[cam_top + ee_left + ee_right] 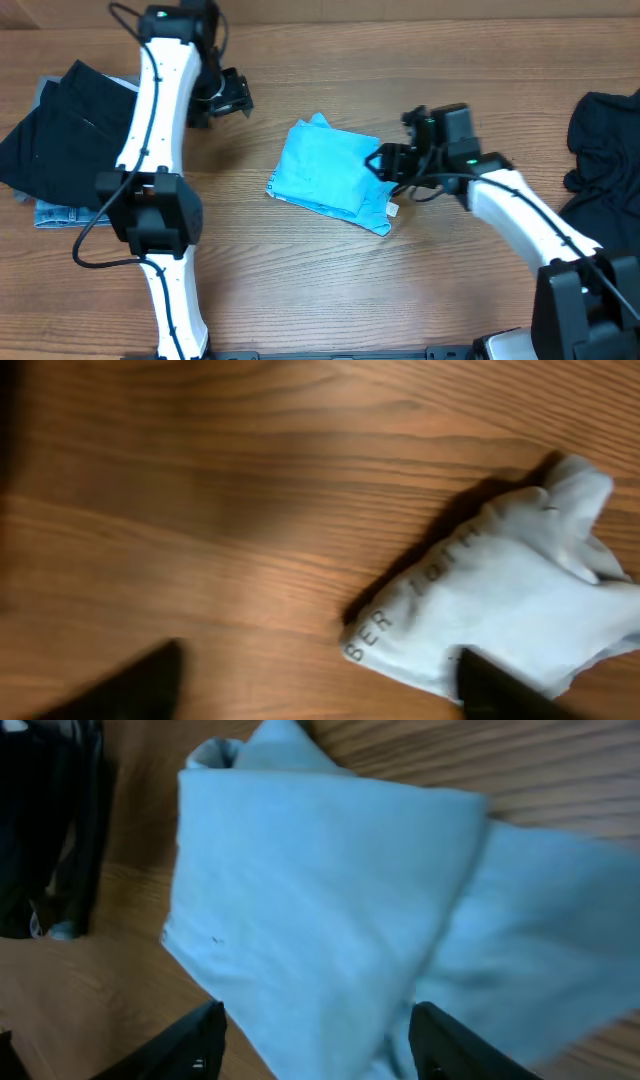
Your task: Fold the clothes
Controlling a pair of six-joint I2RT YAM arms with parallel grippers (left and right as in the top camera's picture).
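The clothes in play are a light blue T-shirt (330, 175), lying folded into a thick packet mid-table. In the left wrist view a corner of it (510, 600) shows printed letters. My left gripper (228, 95) hovers up and left of the shirt and is open. Bare wood lies between its fingers (320, 660), and the right finger overlaps the cloth's edge. My right gripper (385, 162) sits at the shirt's right edge. Its jaws stand part-way apart (315, 1020), and blue cloth (320, 900) fills the gap between them. Whether they press on the cloth does not show.
A stack of dark garments (60, 130) lies at the far left on top of a denim piece (60, 212). Another dark garment (605, 140) is heaped at the right edge. Bare wood table (300, 290) runs along the front.
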